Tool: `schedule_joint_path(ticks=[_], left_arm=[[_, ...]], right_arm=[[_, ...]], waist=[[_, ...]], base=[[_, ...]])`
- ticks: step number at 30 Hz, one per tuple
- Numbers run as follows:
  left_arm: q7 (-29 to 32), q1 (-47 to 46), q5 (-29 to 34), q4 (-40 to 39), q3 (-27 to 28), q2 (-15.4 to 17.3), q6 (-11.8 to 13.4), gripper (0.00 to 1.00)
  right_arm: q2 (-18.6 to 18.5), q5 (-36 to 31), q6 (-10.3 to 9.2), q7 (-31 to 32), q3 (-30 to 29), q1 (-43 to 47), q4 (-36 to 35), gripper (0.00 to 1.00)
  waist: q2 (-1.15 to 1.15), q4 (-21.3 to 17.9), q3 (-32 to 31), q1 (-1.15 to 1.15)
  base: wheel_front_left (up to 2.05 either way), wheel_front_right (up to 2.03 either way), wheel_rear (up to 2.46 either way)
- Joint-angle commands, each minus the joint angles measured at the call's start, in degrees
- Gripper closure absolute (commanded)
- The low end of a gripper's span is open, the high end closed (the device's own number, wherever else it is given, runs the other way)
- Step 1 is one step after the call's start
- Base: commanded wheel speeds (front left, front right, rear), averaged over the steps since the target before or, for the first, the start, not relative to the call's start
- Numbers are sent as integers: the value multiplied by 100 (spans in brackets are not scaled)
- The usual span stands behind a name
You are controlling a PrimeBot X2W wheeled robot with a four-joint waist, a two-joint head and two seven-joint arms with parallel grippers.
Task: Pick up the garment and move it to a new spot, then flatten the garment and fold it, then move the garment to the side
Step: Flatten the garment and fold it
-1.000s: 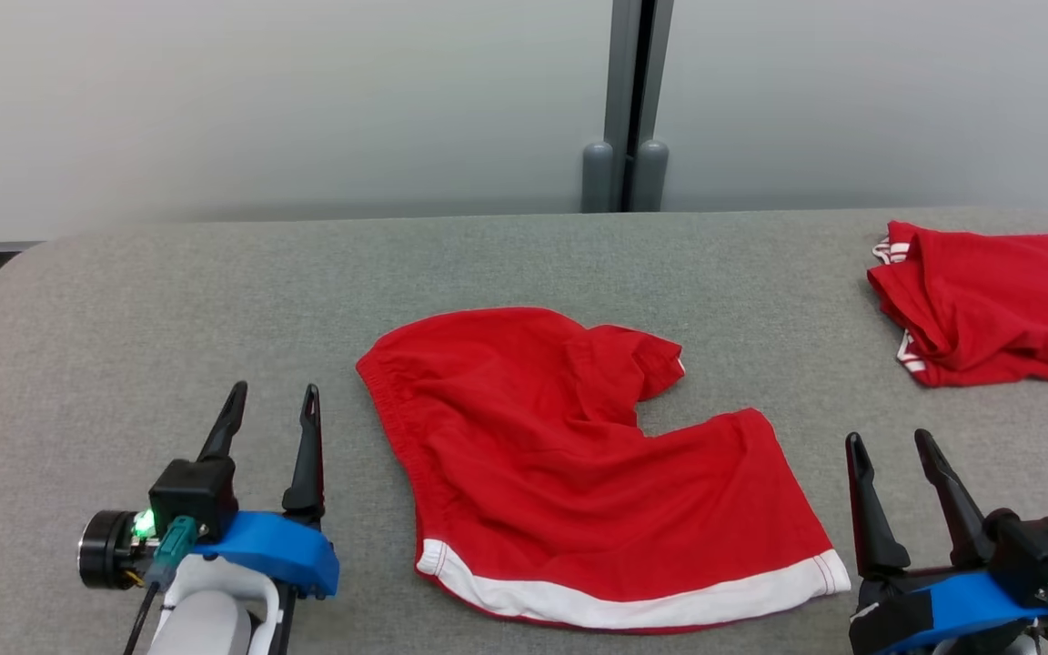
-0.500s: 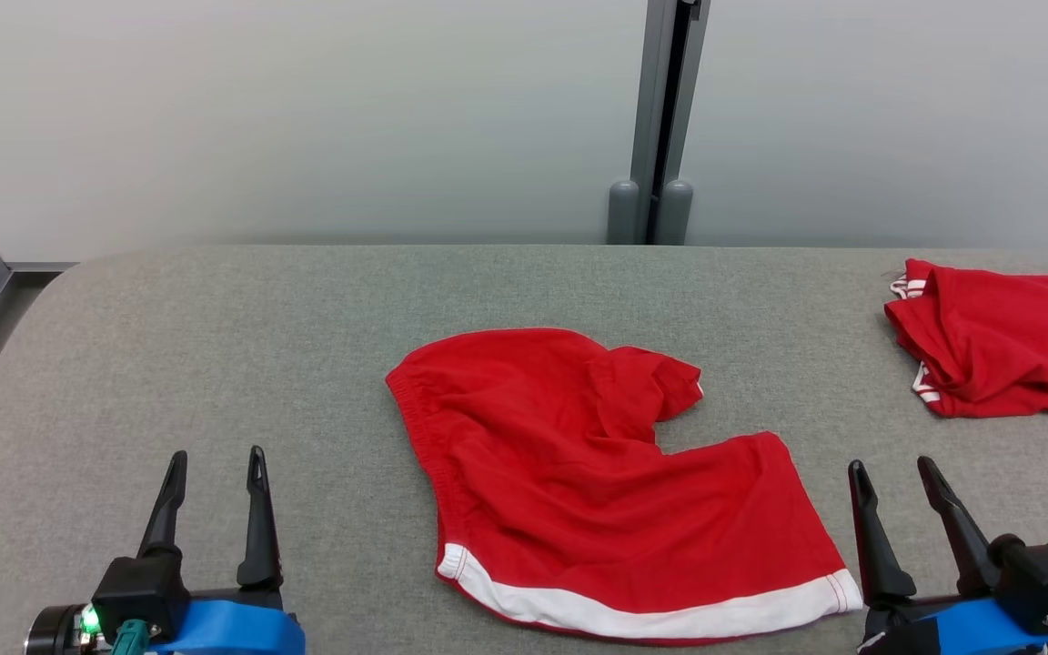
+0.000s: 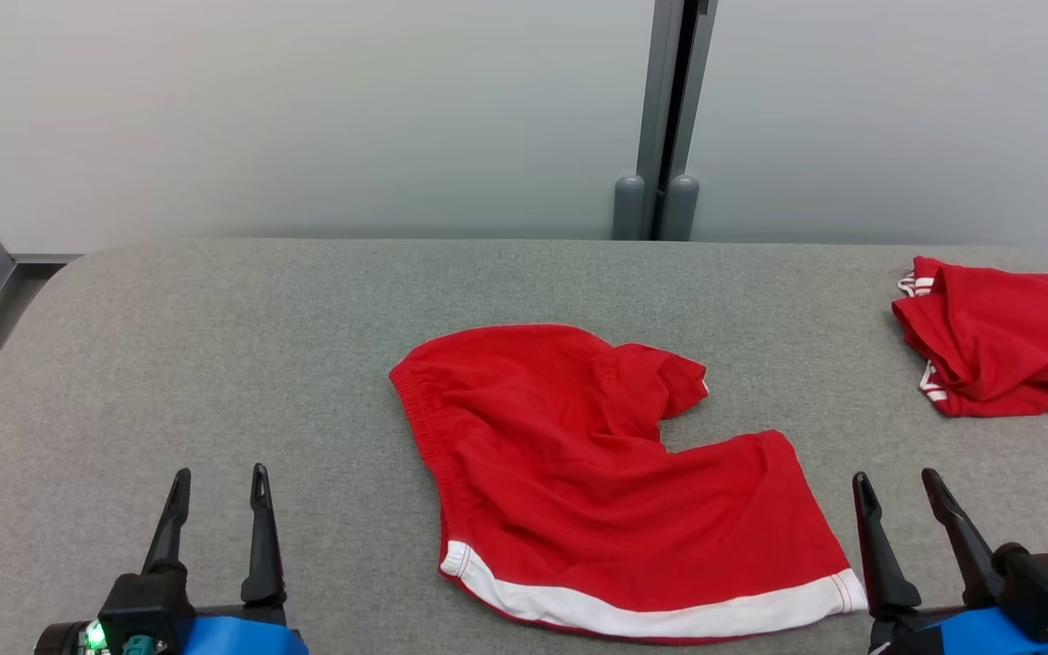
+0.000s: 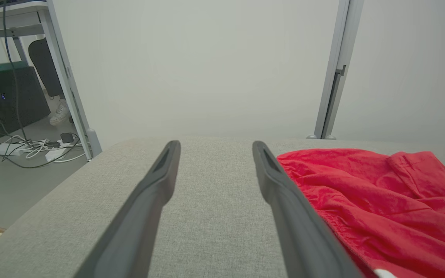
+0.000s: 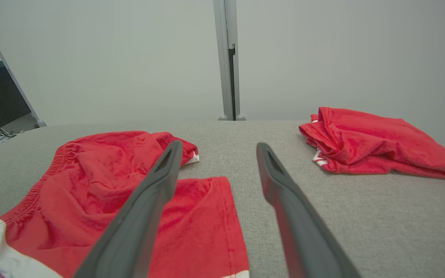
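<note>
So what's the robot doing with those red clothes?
Nothing is being held right now. A pair of red shorts with a white hem lies rumpled in the middle of the grey table. The left gripper and right gripper hover open on either side of it, touching nothing. Another red garment sits bunched at the table's far right.

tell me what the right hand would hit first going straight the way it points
Likely nothing soon: the right hand points along bare table between the shorts and the folded garment. It might brush the shorts' leg edge, though depth is unclear.
</note>
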Motion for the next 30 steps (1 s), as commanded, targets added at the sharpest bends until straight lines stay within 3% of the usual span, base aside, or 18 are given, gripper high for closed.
schedule_joint_path(ticks=[1, 13, 30], left_arm=[[-25, -85, 22, 11, 7, 2, -11, 0], [-26, -392, 274, 655, -944, -257, -656, 0], [-23, -765, 160, 1976, -1726, -336, -993, 0]], right_arm=[[-6, -17, 3, 26, -7, 53, 7, 0], [-6, -83, 3, 3, -133, -26, 867, 0], [-7, -16, 3, -320, 325, -429, 2172, 0]], waist=[[0, -5, 2, 0], [0, -74, 176, 0], [0, -217, 485, 0]], base=[[0, 0, 0], [0, 0, 0], [0, 0, 0]])
